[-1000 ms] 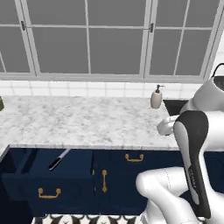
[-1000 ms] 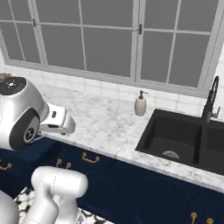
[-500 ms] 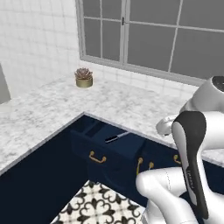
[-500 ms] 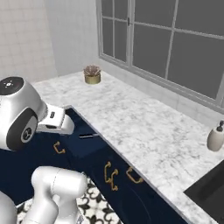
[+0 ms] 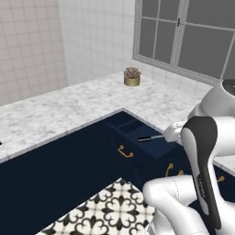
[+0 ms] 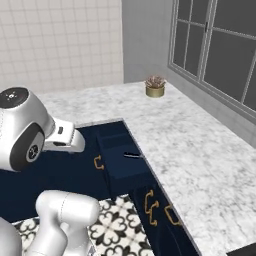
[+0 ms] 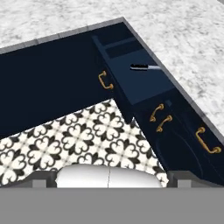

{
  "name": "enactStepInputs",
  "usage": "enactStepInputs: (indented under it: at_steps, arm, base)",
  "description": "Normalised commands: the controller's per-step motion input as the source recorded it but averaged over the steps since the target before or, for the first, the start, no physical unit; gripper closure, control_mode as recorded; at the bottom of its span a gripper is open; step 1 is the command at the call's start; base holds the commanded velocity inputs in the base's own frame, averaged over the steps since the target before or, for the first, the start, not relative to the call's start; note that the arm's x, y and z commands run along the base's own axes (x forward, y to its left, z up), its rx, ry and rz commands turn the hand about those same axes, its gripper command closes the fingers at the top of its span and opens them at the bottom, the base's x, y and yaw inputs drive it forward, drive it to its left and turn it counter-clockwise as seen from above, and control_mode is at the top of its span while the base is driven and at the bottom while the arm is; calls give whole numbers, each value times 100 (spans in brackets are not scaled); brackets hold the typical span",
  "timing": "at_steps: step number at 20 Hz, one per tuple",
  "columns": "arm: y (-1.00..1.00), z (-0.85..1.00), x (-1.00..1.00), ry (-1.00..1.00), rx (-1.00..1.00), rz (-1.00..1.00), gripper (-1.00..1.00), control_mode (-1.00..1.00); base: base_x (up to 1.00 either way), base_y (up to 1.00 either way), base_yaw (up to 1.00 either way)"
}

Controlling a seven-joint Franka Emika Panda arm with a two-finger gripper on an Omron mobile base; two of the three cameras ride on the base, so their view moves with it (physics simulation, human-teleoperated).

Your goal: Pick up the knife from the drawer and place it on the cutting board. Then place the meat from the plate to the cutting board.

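One knife (image 7: 144,67) lying in pulled-out drawer (image 7: 131,83), exposed for top grasp; claw spread wide, empty, well apart from it.

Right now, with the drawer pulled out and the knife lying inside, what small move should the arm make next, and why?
Probably bring the open claw down over the knife, aiming for its black handle. The knife lies loose in the open drawer, nothing is held yet, and the hand view looks at it from well back and above, so closing that gap seems to come first.
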Motion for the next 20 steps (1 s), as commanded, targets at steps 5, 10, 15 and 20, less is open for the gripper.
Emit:
enactStepInputs:
  at_steps: [5,10,15,20]
  arm:
    - [0,0,0,0,0,0,-100,100]
    - [-12,-18,85,5,0,10,-100,-100]
    - [11,-82,100,12,-2,10,-100,-100]
    - [13,-79,100,17,-3,6,-100,-100]
  base:
    - [-29,-26,21]
    - [0,0,0]
    - [0,0,0]
    - [0,0,0]
